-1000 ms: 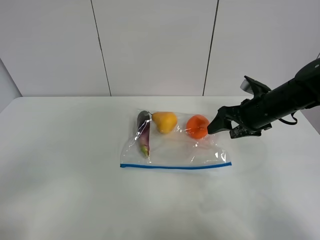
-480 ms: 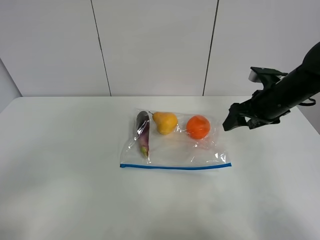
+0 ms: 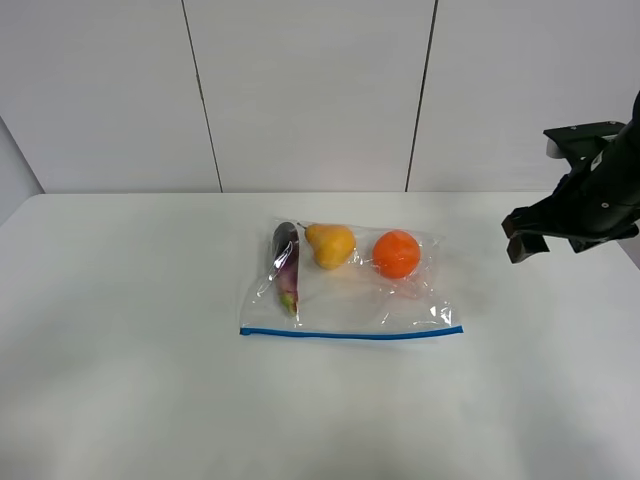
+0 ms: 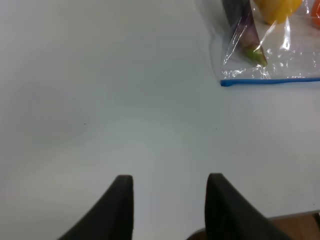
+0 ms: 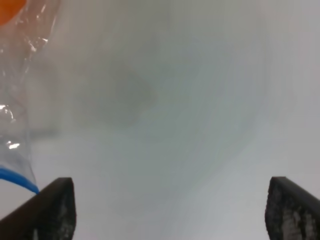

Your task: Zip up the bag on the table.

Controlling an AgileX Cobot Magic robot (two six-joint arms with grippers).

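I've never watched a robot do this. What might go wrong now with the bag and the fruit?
1. The bag is thin, loose plastic on a smooth table, so pushing along its blue zipper strip could slide or crumple it.
2. The orange and pear look round and might roll inside.
3. The right gripper, open and off to the side, holds nothing steady.

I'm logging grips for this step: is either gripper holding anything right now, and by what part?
Nothing is held. The right gripper is open, clear of the bag; the left gripper is open over bare table.
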